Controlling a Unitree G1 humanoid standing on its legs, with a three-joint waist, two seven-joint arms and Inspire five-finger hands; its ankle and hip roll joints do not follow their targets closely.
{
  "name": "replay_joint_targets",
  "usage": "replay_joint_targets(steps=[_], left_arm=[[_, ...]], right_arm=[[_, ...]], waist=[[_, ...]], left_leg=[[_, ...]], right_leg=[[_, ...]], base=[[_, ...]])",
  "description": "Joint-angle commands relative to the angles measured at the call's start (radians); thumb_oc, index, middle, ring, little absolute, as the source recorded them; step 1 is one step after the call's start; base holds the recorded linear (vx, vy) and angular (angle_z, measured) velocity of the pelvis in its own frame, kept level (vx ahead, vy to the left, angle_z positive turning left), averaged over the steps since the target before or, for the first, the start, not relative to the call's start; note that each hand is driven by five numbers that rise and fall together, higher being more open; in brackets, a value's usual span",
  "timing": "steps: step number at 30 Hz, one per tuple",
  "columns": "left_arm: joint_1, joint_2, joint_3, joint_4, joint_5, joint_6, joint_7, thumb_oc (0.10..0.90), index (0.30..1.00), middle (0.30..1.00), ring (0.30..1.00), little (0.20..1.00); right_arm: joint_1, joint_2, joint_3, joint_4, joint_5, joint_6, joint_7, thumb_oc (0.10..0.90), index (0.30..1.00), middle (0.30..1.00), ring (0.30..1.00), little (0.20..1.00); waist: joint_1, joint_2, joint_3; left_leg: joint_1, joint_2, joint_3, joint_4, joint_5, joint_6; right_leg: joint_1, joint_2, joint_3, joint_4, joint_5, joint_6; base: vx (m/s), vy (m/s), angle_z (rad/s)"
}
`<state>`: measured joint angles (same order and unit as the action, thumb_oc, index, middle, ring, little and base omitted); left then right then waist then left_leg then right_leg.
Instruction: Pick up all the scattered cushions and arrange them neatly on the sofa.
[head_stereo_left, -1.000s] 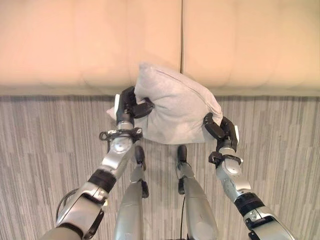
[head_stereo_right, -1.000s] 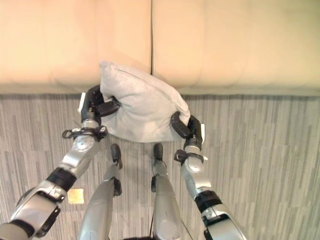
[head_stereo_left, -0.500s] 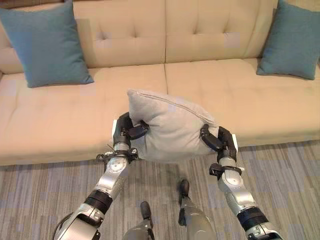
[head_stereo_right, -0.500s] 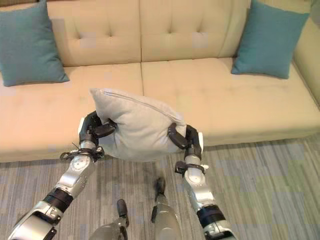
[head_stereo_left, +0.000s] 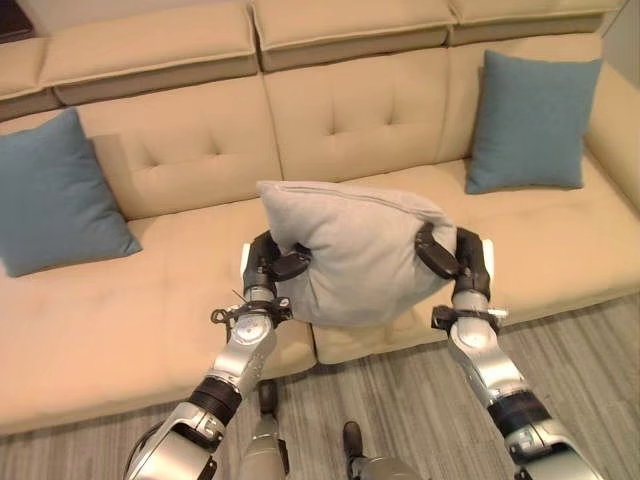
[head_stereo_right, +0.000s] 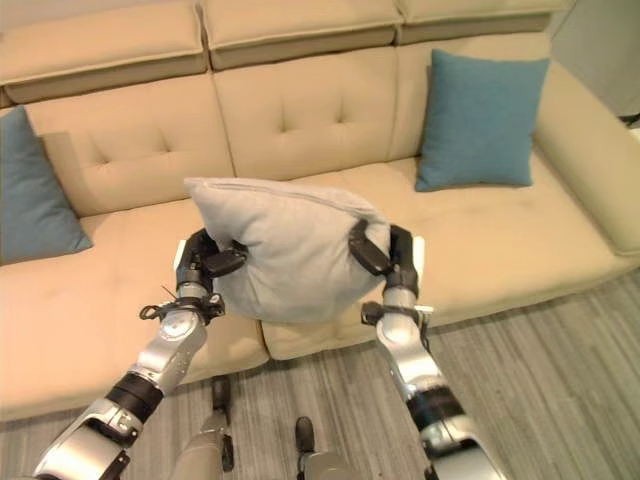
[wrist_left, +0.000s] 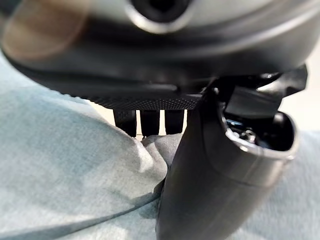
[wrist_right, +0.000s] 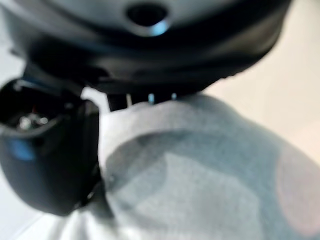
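bare sofa seat (head_stereo_left: 120, 300) mid-span, teal cushions (head_stereo_left: 50, 205) (head_stereo_left: 530, 122) blocking both ends

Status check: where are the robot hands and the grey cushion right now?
Left robot hand and right robot hand both clamped on grey cushion. Cushion held above sofa seat edge. Two teal cushions already against backrest; middle seat open.

silver-grey arms w/ black bands, dark hands (head_stereo_left: 272, 262)
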<state>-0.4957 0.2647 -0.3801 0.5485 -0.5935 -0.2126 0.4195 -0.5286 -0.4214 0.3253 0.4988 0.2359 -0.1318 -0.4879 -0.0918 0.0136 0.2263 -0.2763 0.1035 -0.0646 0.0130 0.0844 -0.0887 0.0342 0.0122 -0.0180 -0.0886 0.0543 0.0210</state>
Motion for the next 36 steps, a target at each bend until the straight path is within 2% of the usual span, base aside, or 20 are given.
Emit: replay_joint_targets(steps=[1,2,3,8,9,13,18,20,21,22,25,26,27,28,29,30,32,34,35,36], left_arm=[[-0.343,-0.111,-0.111,-0.053,-0.033,-0.202,-0.010,0.400,0.300,0.300,0.300,0.300],[-0.343,-0.111,-0.111,-0.053,-0.033,-0.202,-0.010,0.400,0.300,0.300,0.300,0.300],[-0.512,-0.118,-0.114,0.059,-0.100,-0.231,0.016,0.400,0.300,0.300,0.300,0.300],[-0.666,-0.090,-0.091,0.191,-0.172,-0.238,0.014,0.400,0.300,0.300,0.300,0.300],[-0.780,-0.060,-0.079,0.292,-0.185,-0.230,0.019,0.400,0.300,0.300,0.300,0.300],[-1.042,0.035,-0.084,0.561,-0.194,-0.184,-0.034,0.400,0.300,0.300,0.300,0.300],[-1.190,0.140,-0.164,0.660,-0.124,-0.158,-0.055,0.400,0.300,0.300,0.300,0.300],[-1.226,0.182,-0.181,0.675,-0.116,-0.157,-0.061,0.400,0.300,0.300,0.300,0.300],[-1.230,0.184,-0.182,0.677,-0.117,-0.157,-0.063,0.400,0.300,0.300,0.300,0.300],[-1.238,0.206,-0.175,0.675,-0.133,-0.162,-0.062,0.400,0.300,0.300,0.300,0.300],[-1.237,0.216,-0.178,0.644,-0.137,-0.164,-0.055,0.400,0.300,0.300,0.300,0.300],[-1.214,0.199,-0.164,0.617,-0.141,-0.169,-0.054,0.400,0.300,0.300,0.300,0.300],[-1.204,0.194,-0.160,0.603,-0.142,-0.169,-0.048,0.400,0.300,0.300,0.300,0.300],[-1.204,0.194,-0.160,0.602,-0.142,-0.168,-0.048,0.400,0.300,0.300,0.300,0.300],[-1.197,0.189,-0.156,0.590,-0.143,-0.168,-0.049,0.400,0.300,0.300,0.300,0.300],[-1.171,0.198,-0.139,0.547,-0.147,-0.174,-0.037,0.400,0.300,0.300,0.300,0.300],[-1.164,0.202,-0.135,0.535,-0.147,-0.172,-0.034,0.400,0.300,0.300,0.300,0.300],[-1.171,0.216,-0.135,0.533,-0.131,-0.169,-0.037,0.400,0.300,0.300,0.300,0.300],[-1.166,0.223,-0.128,0.529,-0.130,-0.171,-0.039,0.400,0.300,0.300,0.300,0.300],[-1.154,0.225,-0.130,0.522,-0.130,-0.169,-0.043,0.400,0.300,0.300,0.300,0.300]], right_arm=[[-0.419,0.091,0.108,0.034,-0.052,-0.104,0.014,0.400,0.300,0.300,0.300,0.300],[-0.419,0.091,0.108,0.034,-0.052,-0.104,0.014,0.400,0.300,0.300,0.300,0.300],[-0.682,0.088,0.163,0.194,-0.024,-0.087,-0.012,0.400,0.300,0.300,0.300,0.300],[-0.856,0.067,0.209,0.334,0.028,-0.073,-0.019,0.400,0.300,0.300,0.300,0.300],[-0.947,0.051,0.214,0.431,0.074,-0.075,-0.025,0.400,0.300,0.300,0.300,0.300],[-1.141,-0.007,0.291,0.634,0.143,-0.075,0.017,0.400,0.300,0.300,0.300,0.300],[-1.219,-0.028,0.299,0.721,0.180,-0.087,0.005,0.400,0.300,0.300,0.300,0.300],[-1.243,-0.034,0.303,0.724,0.191,-0.087,0.000,0.400,0.300,0.300,0.300,0.300],[-1.247,-0.034,0.302,0.724,0.192,-0.088,0.000,0.400,0.300,0.300,0.300,0.300],[-1.261,-0.033,0.297,0.719,0.207,-0.089,-0.006,0.400,0.300,0.300,0.300,0.300],[-1.279,-0.034,0.313,0.695,0.209,-0.088,-0.003,0.400,0.300,0.300,0.300,0.300],[-1.258,-0.021,0.303,0.676,0.197,-0.083,0.002,0.400,0.300,0.300,0.300,0.300],[-1.243,-0.020,0.298,0.659,0.186,-0.079,0.005,0.400,0.300,0.300,0.300,0.300],[-1.243,-0.020,0.298,0.658,0.185,-0.079,0.005,0.400,0.300,0.300,0.300,0.300],[-1.237,-0.022,0.293,0.643,0.178,-0.077,0.009,0.400,0.300,0.300,0.300,0.300],[-1.221,-0.036,0.293,0.594,0.159,-0.077,0.005,0.400,0.300,0.300,0.300,0.300],[-1.211,-0.040,0.295,0.579,0.152,-0.077,0.008,0.400,0.300,0.300,0.300,0.300],[-1.203,-0.039,0.299,0.566,0.158,-0.083,0.016,0.400,0.300,0.300,0.300,0.300],[-1.192,-0.036,0.295,0.573,0.167,-0.085,0.015,0.400,0.300,0.300,0.300,0.300],[-1.183,-0.038,0.290,0.575,0.174,-0.085,0.015,0.400,0.300,0.300,0.300,0.300]], waist=[[0.099,0.054,-0.077],[0.099,0.054,-0.077],[0.135,0.024,-0.052],[0.145,0.000,-0.038],[0.148,-0.007,-0.022],[0.142,-0.015,-0.006],[0.129,-0.010,-0.003],[0.124,-0.010,-0.014],[0.124,-0.009,-0.008],[0.128,-0.008,-0.013],[0.126,-0.013,0.001],[0.119,-0.012,0.012],[0.118,-0.005,0.023],[0.118,-0.005,0.023],[0.111,0.009,0.033],[0.098,0.036,0.060],[0.091,0.049,0.077],[0.071,0.060,0.115],[0.058,0.062,0.128],[0.053,0.064,0.137]], left_leg=[[0.014,-0.012,-0.012,-0.074,0.059,-0.044],[0.014,-0.012,-0.012,-0.074,0.059,-0.044],[-0.075,-0.036,0.004,-0.100,0.075,-0.042],[-0.149,-0.049,0.014,-0.100,0.079,-0.049],[-0.188,-0.057,0.017,-0.100,0.077,-0.060],[-0.316,-0.049,0.039,-0.100,0.101,-0.103],[-0.401,-0.039,0.071,-0.100,0.117,-0.133],[-0.418,-0.038,0.078,-0.100,0.082,-0.137],[-0.433,-0.039,0.079,-0.100,0.112,-0.132],[-0.442,-0.035,0.092,-0.100,0.107,-0.129],[-0.385,-0.055,0.130,-0.087,0.090,-0.090],[-0.370,-0.094,0.141,0.042,-0.022,-0.057],[-0.371,-0.102,0.146,0.122,-0.069,-0.036],[-0.372,-0.102,0.146,0.127,-0.072,-0.036],[-0.358,-0.100,0.150,0.153,-0.091,-0.019],[-0.311,-0.087,0.163,0.173,-0.124,0.005],[-0.256,-0.076,0.174,0.161,-0.135,0.005],[-0.146,-0.076,0.183,0.134,-0.159,0.002],[-0.087,-0.083,0.185,0.119,-0.172,0.001],[-0.062,-0.085,0.174,0.124,-0.180,-0.001]], right_leg=[[-0.098,-0.055,0.004,0.067,-0.083,0.060],[-0.098,-0.055,0.004,0.068,-0.083,0.060],[-0.226,-0.065,0.024,0.053,-0.039,0.090],[-0.303,-0.080,0.015,0.036,0.004,0.109],[-0.330,-0.090,0.004,0.011,0.024,0.120],[-0.426,-0.106,-0.041,0.001,0.042,0.155],[-0.503,-0.116,-0.071,0.001,0.063,0.184],[-0.525,-0.126,-0.082,0.001,0.049,0.201],[-0.539,-0.126,-0.085,0.001,0.070,0.200],[-0.554,-0.131,-0.096,0.001,0.068,0.216],[-0.520,-0.160,-0.084,0.001,0.065,0.227],[-0.450,-0.200,-0.090,0.019,0.051,0.221],[-0.444,-0.224,-0.095,0.102,0.033,0.218],[-0.445,-0.225,-0.094,0.104,0.031,0.218],[-0.463,-0.245,-0.096,0.195,0.045,0.212],[-0.516,-0.271,-0.113,0.366,0.054,0.209],[-0.552,-0.284,-0.145,0.383,0.043,0.202],[-0.571,-0.247,-0.197,0.286,0.005,0.189],[-0.608,-0.202,-0.217,0.224,0.017,0.190],[-0.621,-0.183,-0.232,0.177,0.030,0.198]], base=[[-0.05,0.135,-0.54],[-0.24,0.185,-0.46],[-0.22,0.153,-0.36],[-0.04,0.072,0.14],[-0.02,0.060,0.34],[-0.04,0.046,0.28],[0.02,0.058,0.10],[0.07,0.053,0.05],[0.07,0.135,0.00],[0.01,0.170,-0.03],[0.09,0.156,-0.15],[0.09,0.182,-0.08],[0.08,0.133,0.04],[0.06,0.137,0.04],[0.19,0.230,-0.09],[0.19,0.228,-0.19],[0.26,0.125,-0.25],[0.37,-0.012,-0.34],[0.40,-0.099,-0.24],[0.45,-0.149,-0.10]])
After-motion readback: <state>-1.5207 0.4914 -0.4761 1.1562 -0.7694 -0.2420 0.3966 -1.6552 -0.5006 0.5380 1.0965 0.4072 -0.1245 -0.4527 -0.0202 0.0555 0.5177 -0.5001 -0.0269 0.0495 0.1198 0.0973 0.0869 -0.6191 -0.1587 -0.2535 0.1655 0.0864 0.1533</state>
